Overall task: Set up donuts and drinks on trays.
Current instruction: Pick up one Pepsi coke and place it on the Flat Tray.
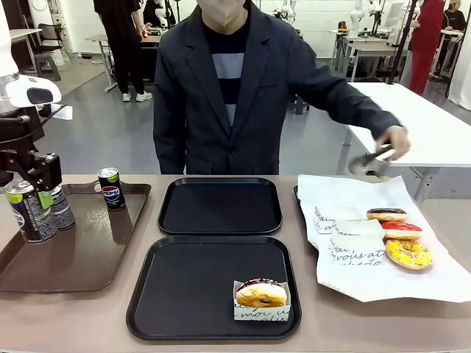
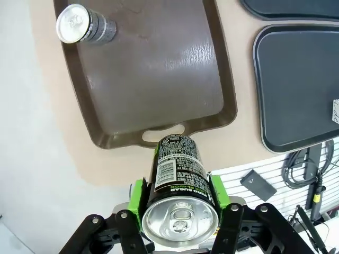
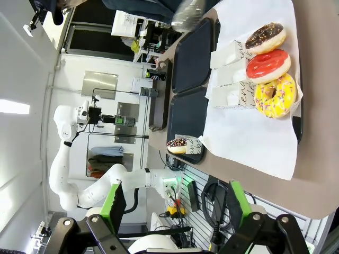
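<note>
Left gripper (image 2: 179,194) pinches a ZERO SUGAR can (image 2: 177,164) at the brown tray's (image 1: 88,254) left edge; Pepsi can (image 1: 111,188) at its far corner; right gripper (image 3: 176,203) spread.

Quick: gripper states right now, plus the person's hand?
Left gripper: shut on the black-and-green soda can.
Right gripper: open, fingers empty.
Person's hand: holding what look like metal tongs.

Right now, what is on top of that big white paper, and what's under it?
On the white paper: chocolate donut, red donut, yellow donut and printed sleeves. Under it, a dark edge peeks out; the rest is covered.
</note>
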You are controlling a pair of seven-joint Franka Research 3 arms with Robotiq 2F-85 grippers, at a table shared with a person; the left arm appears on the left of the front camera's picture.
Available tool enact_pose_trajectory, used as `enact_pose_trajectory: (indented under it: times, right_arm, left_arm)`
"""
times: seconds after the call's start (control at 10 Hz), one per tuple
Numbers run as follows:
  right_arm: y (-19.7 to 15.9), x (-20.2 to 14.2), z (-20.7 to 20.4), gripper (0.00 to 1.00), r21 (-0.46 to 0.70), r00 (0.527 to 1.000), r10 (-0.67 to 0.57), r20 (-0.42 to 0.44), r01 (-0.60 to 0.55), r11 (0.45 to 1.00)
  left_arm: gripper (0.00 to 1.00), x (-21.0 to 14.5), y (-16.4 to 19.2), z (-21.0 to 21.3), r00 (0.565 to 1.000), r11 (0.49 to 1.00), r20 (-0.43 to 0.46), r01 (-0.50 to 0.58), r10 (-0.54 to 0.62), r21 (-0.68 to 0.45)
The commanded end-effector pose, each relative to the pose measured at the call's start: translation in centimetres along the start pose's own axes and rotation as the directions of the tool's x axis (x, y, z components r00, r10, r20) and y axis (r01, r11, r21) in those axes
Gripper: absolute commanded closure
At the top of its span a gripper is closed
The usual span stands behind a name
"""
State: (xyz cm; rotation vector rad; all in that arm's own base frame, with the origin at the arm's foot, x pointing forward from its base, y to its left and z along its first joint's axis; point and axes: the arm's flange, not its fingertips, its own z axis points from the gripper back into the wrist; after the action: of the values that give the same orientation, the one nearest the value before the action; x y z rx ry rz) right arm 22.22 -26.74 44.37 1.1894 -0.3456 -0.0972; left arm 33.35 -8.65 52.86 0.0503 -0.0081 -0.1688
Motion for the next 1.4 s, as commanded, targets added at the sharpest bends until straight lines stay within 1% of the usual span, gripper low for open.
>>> enact_pose_trajectory:
  times: [0.0,0.2,0.3,0.6,0.8,0.9,1.1,1.3]
  right_arm:
    - [0.0,0.2,0.1,0.00,0.023,1.000,0.018,0.010,-0.018,1.000]
    - [0.0,0.2,0.1,0.00,0.023,1.000,0.018,0.010,-0.018,1.000]
    - [0.0,0.2,0.1,0.00,0.023,1.000,0.018,0.010,-0.018,1.000]
    - [0.0,0.2,0.1,0.00,0.023,1.000,0.018,0.010,-0.018,1.000]
    - [0.0,0.2,0.1,0.00,0.023,1.000,0.018,0.010,-0.018,1.000]
    - [0.0,0.2,0.1,0.00,0.023,1.000,0.018,0.010,-0.018,1.000]
    - [0.0,0.2,0.1,0.00,0.023,1.000,0.018,0.010,-0.018,1.000]
    - [0.0,0.2,0.1,0.00,0.023,1.000,0.018,0.010,-0.018,1.000]
  left_arm:
    - [0.42,-0.4,-2.4,-0.4,0.990,0.994,0.112,0.095,-0.089,-0.054]
    - [0.42,-0.6,-6.5,-0.4,0.975,0.983,0.177,0.151,-0.132,-0.103]
    - [0.42,-0.6,-8.6,-0.6,0.972,0.980,0.180,0.169,-0.148,-0.102]
    - [0.42,0.2,-15.4,-3.1,0.966,0.967,0.119,0.240,-0.229,-0.083]
    - [0.42,1.2,-20.4,-4.8,0.946,0.947,0.098,0.316,-0.309,-0.060]
    - [0.42,1.6,-22.8,-6.0,0.932,0.935,0.103,0.353,-0.347,-0.045]
    - [0.42,2.3,-25.8,-8.0,0.918,0.919,0.080,0.392,-0.389,-0.029]
    - [0.42,2.3,-28.1,-9.5,0.902,0.904,0.075,0.428,-0.426,-0.014]
